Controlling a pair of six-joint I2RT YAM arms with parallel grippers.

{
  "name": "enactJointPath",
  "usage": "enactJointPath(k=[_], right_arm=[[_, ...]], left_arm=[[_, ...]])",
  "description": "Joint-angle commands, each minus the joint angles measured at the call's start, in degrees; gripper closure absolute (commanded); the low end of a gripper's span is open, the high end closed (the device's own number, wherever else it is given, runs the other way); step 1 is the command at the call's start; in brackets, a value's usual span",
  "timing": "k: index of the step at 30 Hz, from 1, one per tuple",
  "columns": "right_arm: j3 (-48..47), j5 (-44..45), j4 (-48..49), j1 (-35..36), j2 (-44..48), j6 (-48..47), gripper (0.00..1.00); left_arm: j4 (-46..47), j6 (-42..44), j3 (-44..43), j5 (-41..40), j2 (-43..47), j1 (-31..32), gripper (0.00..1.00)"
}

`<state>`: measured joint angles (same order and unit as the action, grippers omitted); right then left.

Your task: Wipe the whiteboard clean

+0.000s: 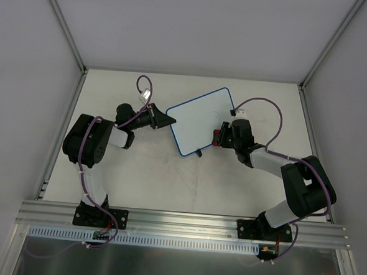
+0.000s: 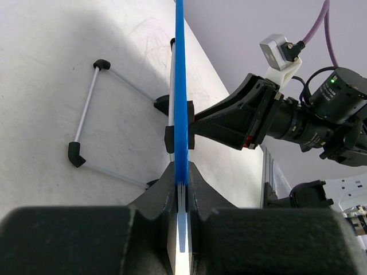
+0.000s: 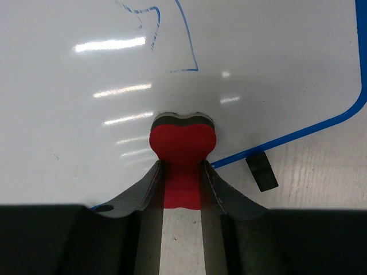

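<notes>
The whiteboard (image 1: pixel 200 121), white with a blue frame, is tilted in the middle of the table. My left gripper (image 1: pixel 166 119) is shut on its left edge. In the left wrist view the blue frame (image 2: pixel 181 86) runs edge-on between my left gripper (image 2: pixel 182 177) jaws. My right gripper (image 1: pixel 219 136) is shut on a red bone-shaped eraser (image 1: pixel 216 138) at the board's right edge. Seen from the right wrist, the eraser (image 3: pixel 182 143) held by that gripper (image 3: pixel 182 172) presses its head against the whiteboard (image 3: pixel 86 114) near the blue frame. Blue scribbles (image 3: pixel 188 43) remain above the eraser.
A black foot (image 3: pixel 262 171) sticks out under the board's frame. A thin wire stand with black corners (image 2: pixel 74 153) lies behind the board. Grey enclosure walls (image 1: pixel 25 72) ring the table, and an aluminium rail (image 1: pixel 184 223) runs along the near edge. Purple cables (image 1: pixel 269 108) loop off both wrists.
</notes>
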<state>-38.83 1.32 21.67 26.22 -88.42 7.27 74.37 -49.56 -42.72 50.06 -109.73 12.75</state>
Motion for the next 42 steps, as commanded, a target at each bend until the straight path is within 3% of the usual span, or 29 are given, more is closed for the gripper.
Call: enactJointPath(k=[1,13,20,24,30,42], right_arm=[[0.25,0.79,-0.67,-0.03,-0.7,0.64,1.0],[-16.35,-0.35,-9.62,-0.03,-2.1,-1.82,1.0],[-29.71,0.08,-15.69,-0.29,-7.9,-3.84,1.0],[-31.92,-3.34,-15.61,-1.87,-11.68,-1.56,1.0],[-29.64,-2.29,-15.08,-3.01,-13.0,0.38,1.0],[-10.06,4.38,-10.51,-3.98,-6.59,7.31,1.0]], left_arm=[[8.34,0.08,0.18,4.52,0.31,0.78,1.0],[8.51,-0.27,-0.17,4.69,-0.13,0.87,1.0],[8.51,-0.36,-0.26,4.87,-0.13,0.78,1.0],[8.69,-0.45,-0.35,4.87,-0.22,0.78,1.0],[8.86,-0.54,-0.35,5.04,-0.31,0.87,1.0],[9.22,-0.8,-0.26,4.87,-0.39,0.87,1.0]])
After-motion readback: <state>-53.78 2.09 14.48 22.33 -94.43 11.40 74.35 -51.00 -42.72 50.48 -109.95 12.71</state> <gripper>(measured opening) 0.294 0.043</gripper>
